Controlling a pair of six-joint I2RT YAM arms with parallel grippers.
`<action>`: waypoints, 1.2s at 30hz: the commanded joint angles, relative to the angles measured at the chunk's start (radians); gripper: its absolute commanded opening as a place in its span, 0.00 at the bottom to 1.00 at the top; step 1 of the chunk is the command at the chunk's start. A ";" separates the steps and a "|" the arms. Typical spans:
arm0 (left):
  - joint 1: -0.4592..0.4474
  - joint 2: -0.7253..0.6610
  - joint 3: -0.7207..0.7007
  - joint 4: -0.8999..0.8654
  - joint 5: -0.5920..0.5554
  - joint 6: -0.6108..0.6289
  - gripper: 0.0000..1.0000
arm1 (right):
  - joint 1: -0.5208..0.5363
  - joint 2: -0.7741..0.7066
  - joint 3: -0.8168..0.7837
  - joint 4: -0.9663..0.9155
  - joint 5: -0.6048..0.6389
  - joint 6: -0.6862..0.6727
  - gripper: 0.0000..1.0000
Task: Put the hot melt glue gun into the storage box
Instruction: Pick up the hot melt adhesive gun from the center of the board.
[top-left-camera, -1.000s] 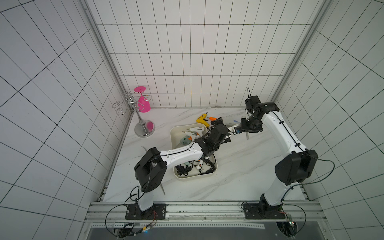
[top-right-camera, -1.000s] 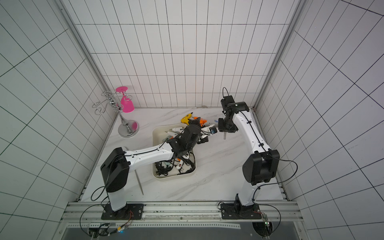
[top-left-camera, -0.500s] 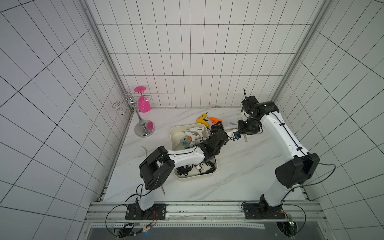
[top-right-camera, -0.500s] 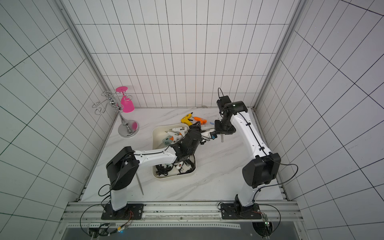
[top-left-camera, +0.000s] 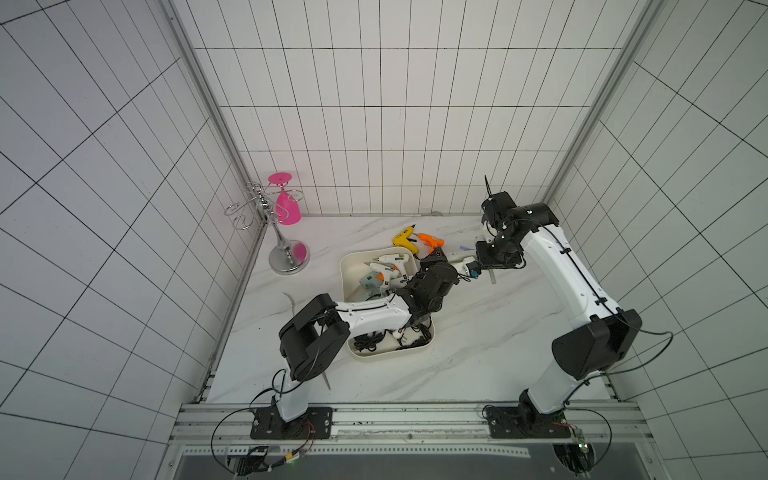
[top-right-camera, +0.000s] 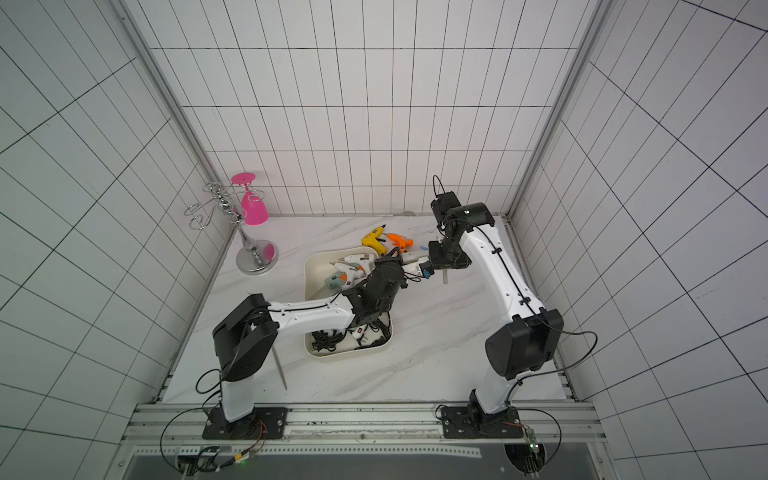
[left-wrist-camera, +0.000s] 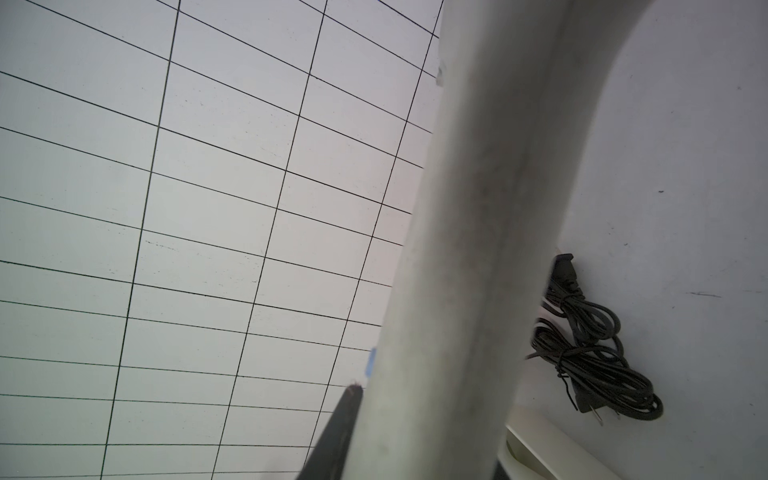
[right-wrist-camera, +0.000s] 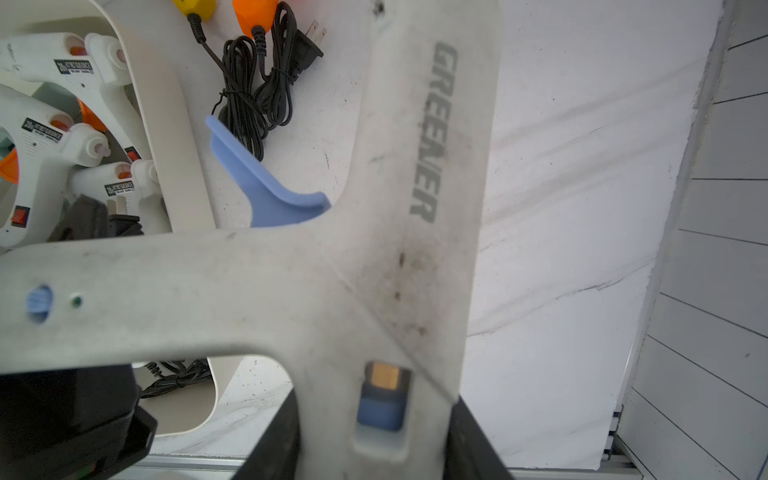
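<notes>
White tiled walls close in a pale marbled bench, and near its middle sits the storage box, already carrying several white guns and a tangle of black cords. Beyond the box's far edge a yellow gun and an orange gun lie on the bench. The glue gun in play is a white one with a blue trigger, held above the bench just outside the box's far corner on the right arm's side. The right tool is clamped on it: in the right wrist view its dark fingers press both flanks of the body. The handle runs from there toward the box, where the left tool, reaching across the box, meets it. One finger lies against the white shell in the left wrist view, and that tool is closed on it. This reads as a handover. The gun's handle points at the box and the left arm is the nearer one, so the drop probably needs only a short pull back over the rim once the right tool lets go.
</notes>
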 joint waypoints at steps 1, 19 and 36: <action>-0.033 -0.003 0.054 -0.086 0.043 -0.067 0.00 | 0.058 -0.036 0.069 0.028 -0.124 -0.011 0.33; 0.111 -0.335 0.049 -0.613 0.312 -0.675 0.00 | -0.221 -0.244 -0.050 0.582 -0.430 0.109 0.67; 0.373 -0.785 -0.587 -0.242 0.652 -1.473 0.00 | -0.115 -0.101 -0.249 0.608 -0.525 0.060 0.68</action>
